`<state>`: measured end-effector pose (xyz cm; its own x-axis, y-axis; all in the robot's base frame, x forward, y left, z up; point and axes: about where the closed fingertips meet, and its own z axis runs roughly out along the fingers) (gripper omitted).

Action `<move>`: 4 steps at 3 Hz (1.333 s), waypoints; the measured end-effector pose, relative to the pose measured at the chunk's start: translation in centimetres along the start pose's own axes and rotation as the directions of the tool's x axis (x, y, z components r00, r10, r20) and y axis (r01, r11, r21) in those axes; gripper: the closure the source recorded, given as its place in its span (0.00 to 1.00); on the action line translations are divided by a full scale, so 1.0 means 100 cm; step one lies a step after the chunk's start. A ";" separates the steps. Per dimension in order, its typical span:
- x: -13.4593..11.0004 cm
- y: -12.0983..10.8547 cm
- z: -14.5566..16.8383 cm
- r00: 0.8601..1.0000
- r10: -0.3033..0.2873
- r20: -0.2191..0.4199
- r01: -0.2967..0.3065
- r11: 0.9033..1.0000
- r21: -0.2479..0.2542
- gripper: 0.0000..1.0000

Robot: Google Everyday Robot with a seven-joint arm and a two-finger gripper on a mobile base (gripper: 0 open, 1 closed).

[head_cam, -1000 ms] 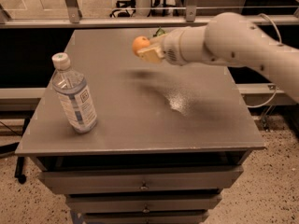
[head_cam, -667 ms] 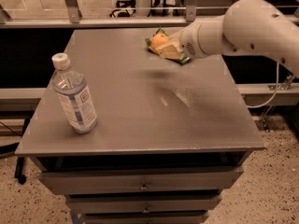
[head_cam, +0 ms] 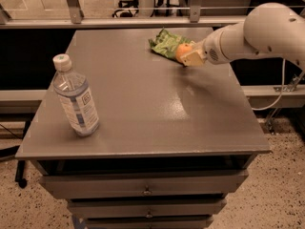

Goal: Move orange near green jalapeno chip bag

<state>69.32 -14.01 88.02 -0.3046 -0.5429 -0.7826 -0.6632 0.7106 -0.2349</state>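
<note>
Four entries, all on one grey table [head_cam: 143,128].

1. Gripper [head_cam: 187,56]: low over the far right part of the tabletop, reaching in from the right on a white arm [head_cam: 267,30]. It is closed narrowly on the orange. One tan finger pad [head_cam: 193,58] shows in front of the fruit.

2. Orange [head_cam: 182,49]: held in the gripper. Whether it rests on the surface or hangs just above it cannot be told.

3. Green jalapeno chip bag [head_cam: 164,43]: flat and crinkled, just beyond the gripper and to its left as seen. Its near edge touches the orange or all but touches it.

4. Water bottle [head_cam: 75,97]: upright, well apart from the gripper, toward the near left corner. It plays no part in the task.

Step in hand: the carry looks finished and the placement is not yet made.

Next move, as judged: set the fruit on bare table beside the bag rather than on the foil. Open the fingers gently, since a round fruit may roll, then draw back clear of the bag.

Change from a second ago: the gripper and orange have travelled rightward along the far edge. The bag, then mostly hidden behind them, now shows at their left. The bottle has not moved.
</note>
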 end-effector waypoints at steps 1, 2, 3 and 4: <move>0.020 -0.012 0.001 1.000 0.013 -0.022 -0.013 1.000 0.014 1.00; 0.036 -0.017 -0.003 0.999 0.023 -0.040 -0.022 0.999 0.024 1.00; 0.045 -0.015 0.001 0.999 0.031 -0.043 -0.030 1.000 0.008 1.00; 0.048 -0.015 0.003 0.999 0.027 -0.045 -0.027 1.000 -0.004 0.86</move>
<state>69.09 -17.51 84.47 -0.3525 -0.5431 -0.7621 -0.6572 0.7234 -0.2115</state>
